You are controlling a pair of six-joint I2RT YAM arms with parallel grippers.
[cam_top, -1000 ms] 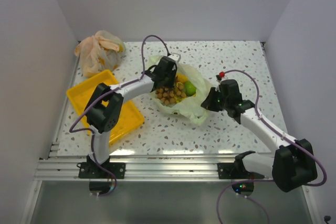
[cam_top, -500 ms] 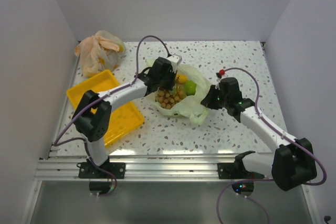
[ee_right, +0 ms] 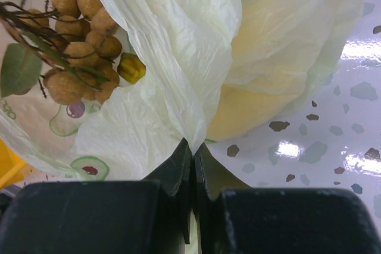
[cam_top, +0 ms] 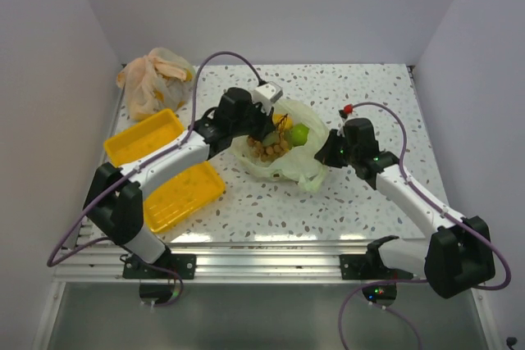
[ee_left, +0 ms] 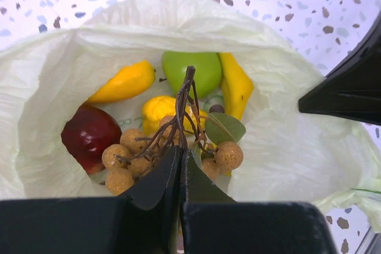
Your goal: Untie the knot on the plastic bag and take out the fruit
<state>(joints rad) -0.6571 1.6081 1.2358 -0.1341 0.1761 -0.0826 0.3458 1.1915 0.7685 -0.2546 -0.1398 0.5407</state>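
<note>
Pinching the plastic bag (ee_right: 178, 40) are the right jaws; left jaws clench the fruit cluster (ee_left: 116, 157).

Bright, sharp — glare on table (ee_right: 355, 50).

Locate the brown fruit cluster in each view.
Top external: cluster near the picture's centre, inside the open bag.
Left wrist: cluster at lower centre, bag all around.
Right wrist: cluster at upper left, bag beside it.
Shared landmark: the pale green bag.

Top view looks down; wrist views, close, share the plastic bag (ee_left: 280, 147).
</note>
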